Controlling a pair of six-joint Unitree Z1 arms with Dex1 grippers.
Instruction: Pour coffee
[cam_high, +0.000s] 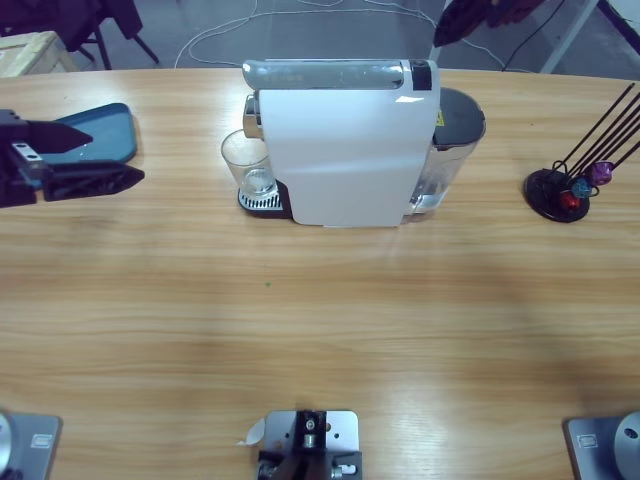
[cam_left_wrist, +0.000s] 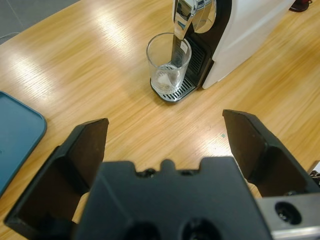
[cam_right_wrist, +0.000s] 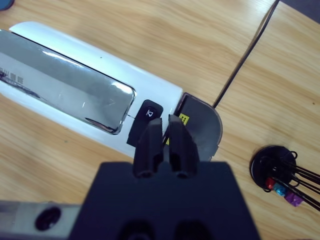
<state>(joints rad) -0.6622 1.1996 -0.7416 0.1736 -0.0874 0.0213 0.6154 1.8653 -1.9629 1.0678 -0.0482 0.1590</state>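
Wooden table (cam_high: 300, 320) with pale grain carries all items.

My left gripper (cam_left_wrist: 165, 135) hangs with jaws spread wide, holding nothing. Ahead of it, well apart, a clear glass (cam_left_wrist: 168, 62) stands upright on the grille of the drip tray (cam_left_wrist: 175, 92), directly under the chrome spout (cam_left_wrist: 184, 12) of the white coffee machine (cam_left_wrist: 250, 30). A teal tray (cam_left_wrist: 17, 135) lies to that gripper's left. In the high view the left gripper (cam_high: 85, 160) enters from the left edge, beside the teal tray (cam_high: 105, 130).

My right gripper (cam_right_wrist: 165, 142) has its jaws pressed together, empty, above the machine's top. Just beyond its tips sits a black button (cam_right_wrist: 150, 112) bearing a white symbol I cannot read. A chrome lever plate (cam_right_wrist: 60, 85) extends to its left; small print on it is illegible. A yellow label (cam_right_wrist: 182, 119) sits at the grey water tank lid (cam_right_wrist: 202, 127), text illegible. A black capsule stand (cam_right_wrist: 277, 172) with coloured capsules lies to the right.
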